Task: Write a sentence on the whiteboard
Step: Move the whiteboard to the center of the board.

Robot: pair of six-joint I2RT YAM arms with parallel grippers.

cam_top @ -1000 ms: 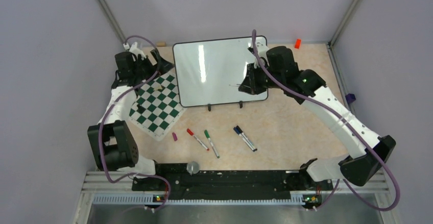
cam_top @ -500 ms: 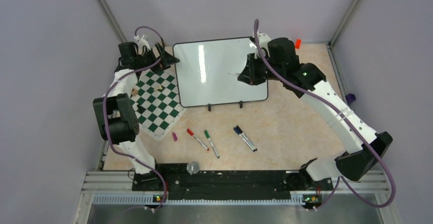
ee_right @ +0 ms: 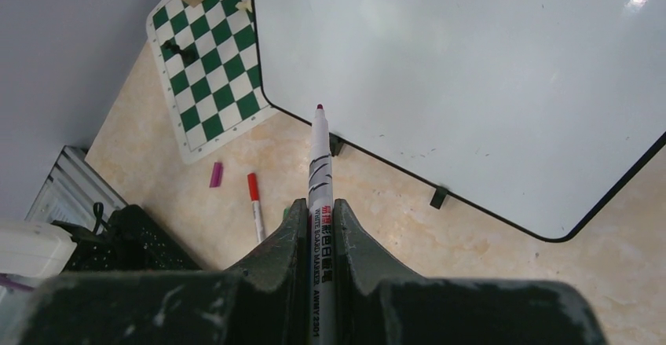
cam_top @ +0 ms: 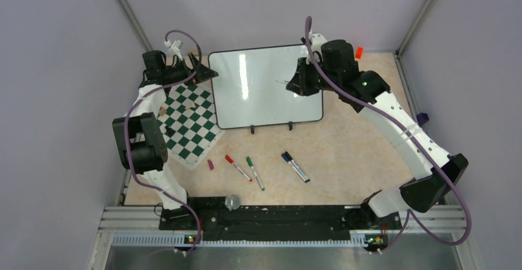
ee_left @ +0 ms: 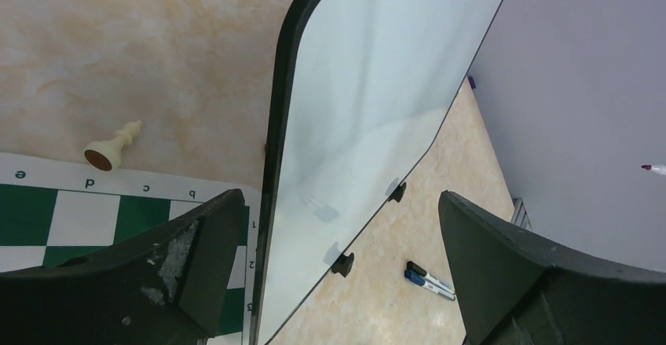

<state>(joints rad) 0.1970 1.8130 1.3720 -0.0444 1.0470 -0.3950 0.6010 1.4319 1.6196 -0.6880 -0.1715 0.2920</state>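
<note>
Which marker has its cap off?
The marker held in the right gripper: its bare tip shows. The red marker and green marker on the table are capped.

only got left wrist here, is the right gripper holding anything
Observer: Yes, the right gripper is shut on a marker, cap off.
Operator: anything written on the board yet
Observer: No, the right wrist view shows its whole face blank.
Operator: i only see blue markers, any others
Observer: A red marker and a green marker lie between them and the chess mat.
</note>
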